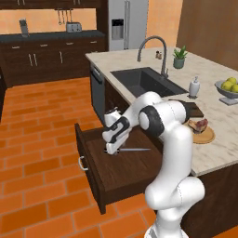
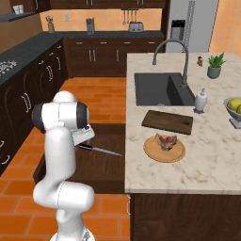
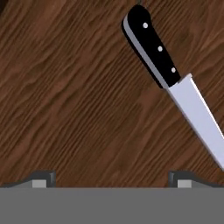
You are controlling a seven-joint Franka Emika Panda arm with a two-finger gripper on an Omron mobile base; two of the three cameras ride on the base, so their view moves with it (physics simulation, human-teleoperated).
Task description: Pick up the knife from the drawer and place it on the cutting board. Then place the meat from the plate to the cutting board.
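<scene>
The knife, with its black handle and pale blade, lies flat on the floor of the pulled-out dark drawer. My gripper hangs low over the drawer, open, with nothing between its fingers; the knife sits ahead and off to one side of them. From the left base view the gripper is right at the handle end of the knife. On the counter, the dark cutting board lies bare by the sink. Just in front of it, the reddish meat rests on the tan plate.
A sink with a tall faucet is set in the island counter. A white soap bottle, a grey bowl of lemons and a small potted plant stand beyond the board. Orange tile floor surrounds the drawer.
</scene>
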